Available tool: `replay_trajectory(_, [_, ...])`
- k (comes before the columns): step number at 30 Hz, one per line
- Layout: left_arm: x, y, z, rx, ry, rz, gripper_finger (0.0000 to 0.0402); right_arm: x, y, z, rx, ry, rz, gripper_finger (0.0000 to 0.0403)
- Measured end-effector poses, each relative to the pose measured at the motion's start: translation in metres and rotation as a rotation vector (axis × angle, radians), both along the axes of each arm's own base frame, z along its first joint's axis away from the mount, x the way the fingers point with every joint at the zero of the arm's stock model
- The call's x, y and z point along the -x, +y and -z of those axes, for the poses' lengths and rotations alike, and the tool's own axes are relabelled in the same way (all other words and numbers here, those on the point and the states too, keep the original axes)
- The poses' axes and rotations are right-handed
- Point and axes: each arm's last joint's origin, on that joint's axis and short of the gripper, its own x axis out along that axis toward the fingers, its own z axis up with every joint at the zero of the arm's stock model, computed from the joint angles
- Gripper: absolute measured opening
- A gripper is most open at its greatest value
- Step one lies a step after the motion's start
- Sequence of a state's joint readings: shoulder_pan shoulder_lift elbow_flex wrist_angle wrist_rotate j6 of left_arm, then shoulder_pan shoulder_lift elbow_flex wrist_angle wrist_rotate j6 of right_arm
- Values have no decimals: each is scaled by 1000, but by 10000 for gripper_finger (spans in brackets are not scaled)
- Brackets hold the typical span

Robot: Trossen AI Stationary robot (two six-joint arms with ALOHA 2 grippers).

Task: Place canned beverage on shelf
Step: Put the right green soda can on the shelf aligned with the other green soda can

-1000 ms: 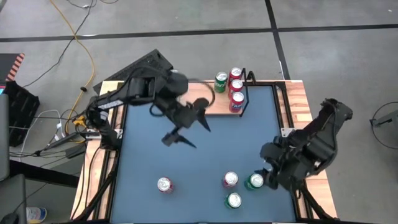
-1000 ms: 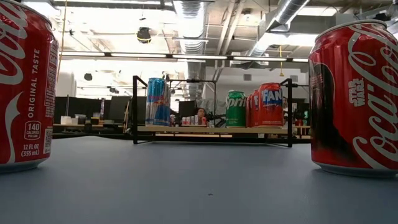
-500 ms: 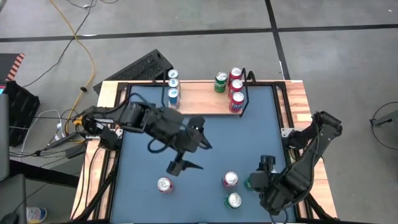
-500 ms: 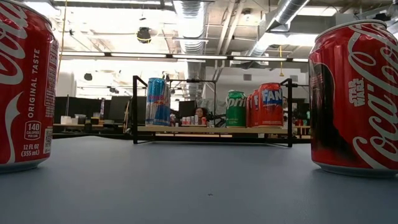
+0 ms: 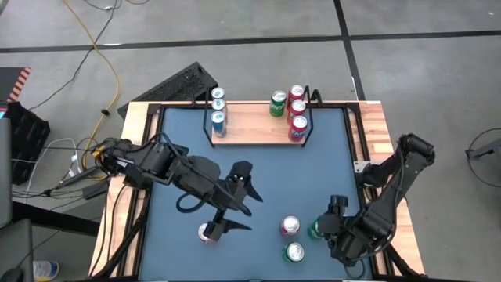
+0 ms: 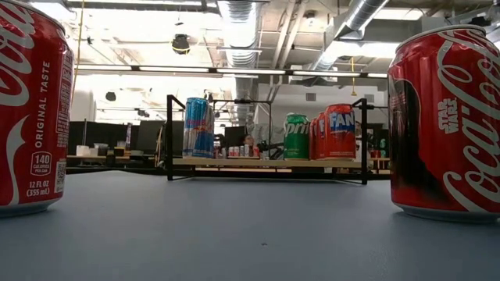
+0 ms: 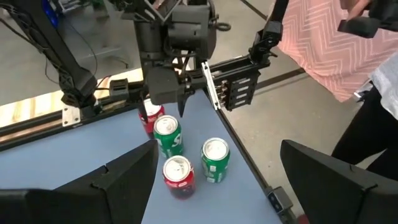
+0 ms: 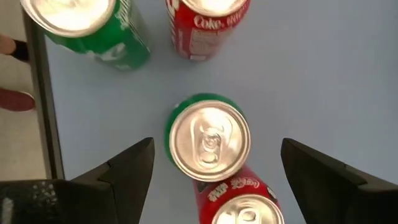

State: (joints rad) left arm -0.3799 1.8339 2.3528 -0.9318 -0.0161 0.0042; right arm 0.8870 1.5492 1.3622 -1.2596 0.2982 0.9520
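The shelf point(image 5: 258, 129), a light-wood board with black wire ends, stands at the table's far edge. Blue cans point(image 5: 218, 110) stand at its left end, a green can point(image 5: 278, 103) and red cans point(image 5: 297, 110) at its right. My left gripper point(image 5: 244, 200) is open at mid-table, high above the table; a red can point(image 5: 207, 233) stands near the near edge. My right gripper point(image 8: 216, 146) is open and points down over a green can point(image 8: 209, 140) in a cluster of upright cans at the near right. Its fingers stand on either side of the can, above it.
Around the green can stand a red can point(image 5: 290, 225), another green can point(image 5: 294, 251) and a red can point(image 8: 242, 205) under my right arm. The low view shows two red cans point(image 6: 31, 109) point(image 6: 445, 125) close up. A person point(image 7: 348, 56) stands at the table's near edge.
My left gripper, open, has come away from the shelf toward the table's near edge and now hovers well above the height of the red can at the near left. The blue cans on the shelf's left end are uncovered. My right arm has reached over the can cluster.
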Motion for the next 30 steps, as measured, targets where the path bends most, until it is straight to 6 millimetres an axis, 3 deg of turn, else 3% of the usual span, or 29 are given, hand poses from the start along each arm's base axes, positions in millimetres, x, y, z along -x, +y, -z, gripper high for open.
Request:
replay_trajectory(4, [1, 0, 1, -7, 16, -4, 323, -2, 0, 5, -26, -13, -3, 333])
replay_trajectory(15, [1, 2, 2, -41, 15, -42, 323, -8, -3, 41, -36, 18, 12, 333])
replay_trajectory(19, [2, 3, 3, -52, 27, -51, 323, -10, -3, 42, -51, 13, 14, 328])
replay_trajectory(30, [3, 6, 8, -136, 52, -75, 323, -15, -10, 41, -83, 68, -5, 221])
